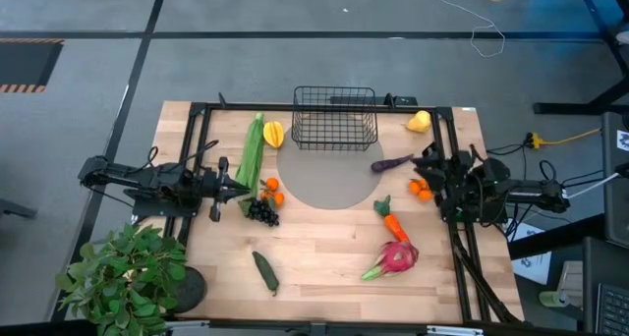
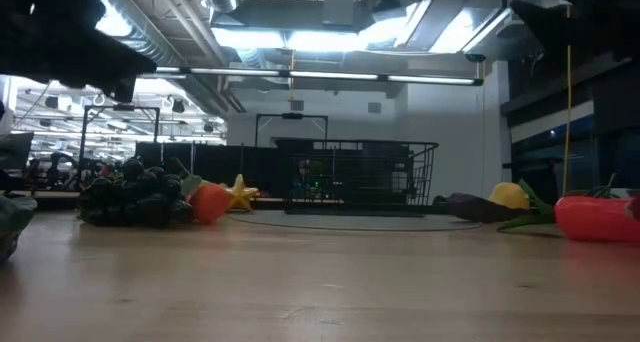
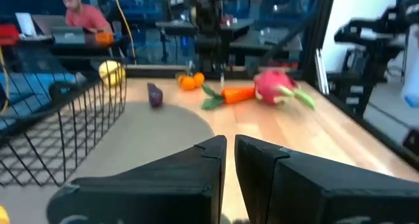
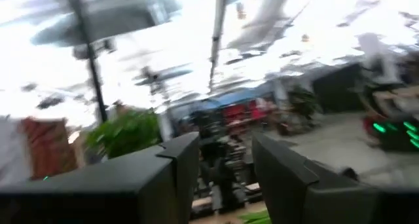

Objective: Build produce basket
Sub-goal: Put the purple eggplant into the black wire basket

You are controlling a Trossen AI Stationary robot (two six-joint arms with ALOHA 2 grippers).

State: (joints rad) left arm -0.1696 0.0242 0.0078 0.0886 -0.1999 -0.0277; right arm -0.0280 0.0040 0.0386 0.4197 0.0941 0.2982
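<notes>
The black wire basket (image 1: 334,118) stands at the table's far middle, on the far edge of a grey round mat (image 1: 329,184). The produce lies loose on the table. Left of the mat are the green corn (image 1: 253,154), yellow starfruit (image 1: 273,135), small oranges (image 1: 272,189) and dark grapes (image 1: 261,211). The cucumber (image 1: 266,273) lies near the front. To the right are the purple eggplant (image 1: 391,164), oranges (image 1: 422,190), carrot (image 1: 391,221) and pink dragon fruit (image 1: 396,258). My left gripper (image 1: 234,189) hangs shut and empty beside the grapes. My right gripper (image 1: 428,169) is open and empty near the eggplant, tipped upward.
A leafy potted plant (image 1: 128,272) stands at the near left corner. A yellow fruit (image 1: 420,122) lies at the far right. A black frame rail (image 1: 197,149) runs along the left side and another along the right side (image 1: 454,179). Bare wood lies in the near middle (image 1: 324,267).
</notes>
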